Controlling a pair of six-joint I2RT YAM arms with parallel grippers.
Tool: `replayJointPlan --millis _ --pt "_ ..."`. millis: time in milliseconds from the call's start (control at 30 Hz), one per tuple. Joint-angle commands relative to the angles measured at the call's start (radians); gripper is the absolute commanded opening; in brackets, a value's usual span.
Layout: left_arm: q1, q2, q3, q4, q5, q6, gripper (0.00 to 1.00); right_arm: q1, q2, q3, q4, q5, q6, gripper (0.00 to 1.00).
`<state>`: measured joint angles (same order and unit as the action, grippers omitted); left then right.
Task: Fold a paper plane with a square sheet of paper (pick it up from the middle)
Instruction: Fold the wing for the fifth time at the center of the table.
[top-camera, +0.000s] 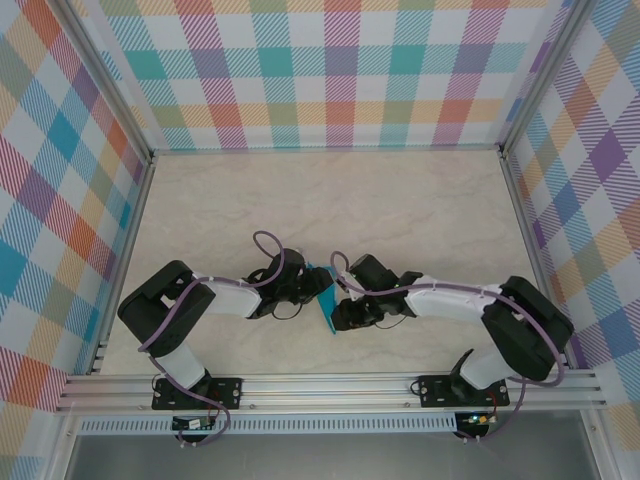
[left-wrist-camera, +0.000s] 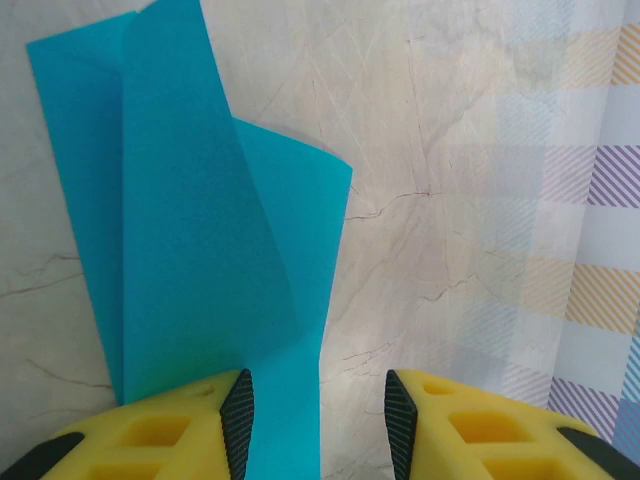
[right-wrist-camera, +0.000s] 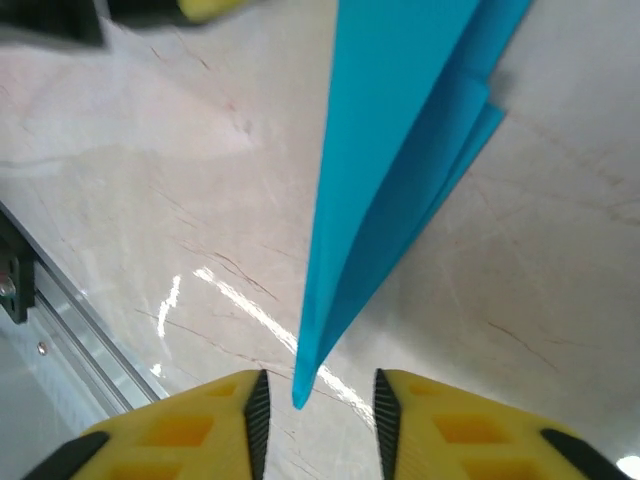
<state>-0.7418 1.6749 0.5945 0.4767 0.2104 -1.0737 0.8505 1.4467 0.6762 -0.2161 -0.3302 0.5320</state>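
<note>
left arm (top-camera: 225, 293), right arm (top-camera: 450, 296): white shells, chunky black joints, purple cables (top-camera: 266, 236) looped along. left gripper (left-wrist-camera: 320, 410): yellow cut-out fingers (left-wrist-camera: 160, 435), black ribbed pads (left-wrist-camera: 238, 420). black base plates (top-camera: 200, 392).

Pale veined marble-look table (top-camera: 400, 200), aluminium rail (top-camera: 330, 385) front.

Left gripper (left-wrist-camera: 320, 425): yellow fingers (left-wrist-camera: 150, 440) with black pads, jaws standing apart. Teal paper sheet (left-wrist-camera: 190, 250), folded in overlapping layers, extends from the gap toward the far left. It lies against the left pad and is clear of the right one. Marbled table (left-wrist-camera: 450, 200) beneath; plaid wall (left-wrist-camera: 600, 220) at far right.
</note>
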Motion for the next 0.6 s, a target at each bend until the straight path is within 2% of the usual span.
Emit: replayJointPlan --millis 0,133,400,567 --pt "-0.009 0.038 -0.004 -0.079 -0.025 0.003 0.42 0.020 -0.044 -0.004 -0.042 0.105 0.012 0.38" --pt "-0.008 0.038 -0.004 -0.076 -0.025 0.001 0.42 0.058 -0.031 0.008 -0.027 0.178 0.046 0.44" --pt "-0.010 0.042 -0.001 -0.078 -0.020 -0.002 0.42 0.131 0.082 0.071 -0.022 0.246 0.071 0.44" --pt "-0.009 0.043 -0.001 -0.076 -0.019 -0.003 0.41 0.149 0.089 0.084 -0.027 0.273 0.075 0.45"
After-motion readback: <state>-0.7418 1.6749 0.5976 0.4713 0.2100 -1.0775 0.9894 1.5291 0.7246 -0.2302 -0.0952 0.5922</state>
